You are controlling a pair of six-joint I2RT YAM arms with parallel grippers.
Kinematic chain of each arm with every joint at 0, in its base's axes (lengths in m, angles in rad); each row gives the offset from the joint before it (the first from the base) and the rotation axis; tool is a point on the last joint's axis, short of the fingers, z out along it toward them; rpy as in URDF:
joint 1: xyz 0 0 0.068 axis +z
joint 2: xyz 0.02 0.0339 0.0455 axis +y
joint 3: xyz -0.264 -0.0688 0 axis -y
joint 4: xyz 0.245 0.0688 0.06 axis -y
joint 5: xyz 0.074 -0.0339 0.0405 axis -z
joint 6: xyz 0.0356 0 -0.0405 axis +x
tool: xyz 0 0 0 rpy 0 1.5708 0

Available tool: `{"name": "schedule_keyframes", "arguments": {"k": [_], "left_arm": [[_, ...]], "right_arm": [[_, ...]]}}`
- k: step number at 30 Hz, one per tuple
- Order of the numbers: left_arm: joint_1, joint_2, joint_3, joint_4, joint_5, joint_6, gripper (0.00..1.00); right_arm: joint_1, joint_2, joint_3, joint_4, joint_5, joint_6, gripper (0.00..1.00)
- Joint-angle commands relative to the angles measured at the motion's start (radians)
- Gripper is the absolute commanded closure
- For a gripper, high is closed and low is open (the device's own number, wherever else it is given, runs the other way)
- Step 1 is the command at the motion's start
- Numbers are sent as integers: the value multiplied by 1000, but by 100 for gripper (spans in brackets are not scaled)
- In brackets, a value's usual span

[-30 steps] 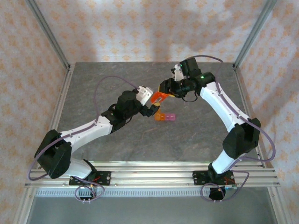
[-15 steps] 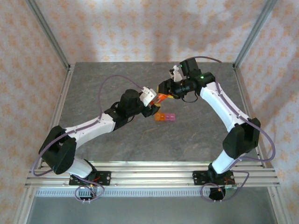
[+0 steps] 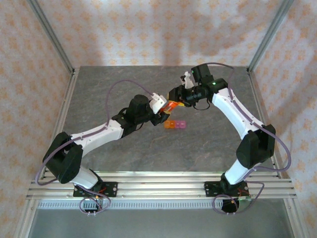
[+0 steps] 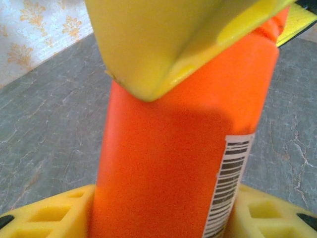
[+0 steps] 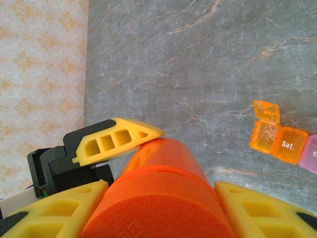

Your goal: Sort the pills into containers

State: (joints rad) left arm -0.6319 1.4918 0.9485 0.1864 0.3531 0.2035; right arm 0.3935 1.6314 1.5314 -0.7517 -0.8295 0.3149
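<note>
- Open table [image 3: 94,94] at 9, 12 and 3 o'clock of my grippers.
- Right gripper [image 5: 158,218] pinches the orange bottle [image 5: 158,193]; left gripper [image 4: 163,213] straddles it, and I cannot tell its grip.
- Containers [image 3: 175,124] lie near, at its 6 o'clock.

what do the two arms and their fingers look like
The left arm and right arm have white links, bulky black joints, thin purple cables looping alongside. A small green light glows on the right arm. The fingers are yellow plastic with cut-out pockets.
</note>
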Motion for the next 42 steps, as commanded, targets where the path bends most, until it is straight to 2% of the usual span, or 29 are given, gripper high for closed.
{"name": "schedule_keyframes", "arguments": {"k": [1, 12, 16, 21, 25, 32, 37, 42], "left_arm": [[1, -4, 30, 76, 46, -67, 49], [1, 2, 39, 77, 61, -82, 40], [1, 4, 39, 88, 69, -90, 51], [0, -6, 37, 97, 88, -107, 80], [1, -20, 38, 96, 86, -119, 100], [7, -34, 40, 56, 68, -120, 100], [20, -38, 36, 54, 94, -128, 100], [28, -50, 17, 74, 83, -151, 100]], "right_arm": [[7, -28, -22, 74, -65, 39, 58], [8, -36, -47, 111, -83, 68, 58], [7, -36, -55, 121, -92, 76, 58], [8, -30, -55, 126, -98, 83, 58], [8, -25, -45, 126, -89, 91, 54], [-8, -26, -31, 138, -62, 125, 40], [-14, -33, -16, 134, -47, 126, 24], [-36, -47, -13, 151, -38, 146, 16]]}}
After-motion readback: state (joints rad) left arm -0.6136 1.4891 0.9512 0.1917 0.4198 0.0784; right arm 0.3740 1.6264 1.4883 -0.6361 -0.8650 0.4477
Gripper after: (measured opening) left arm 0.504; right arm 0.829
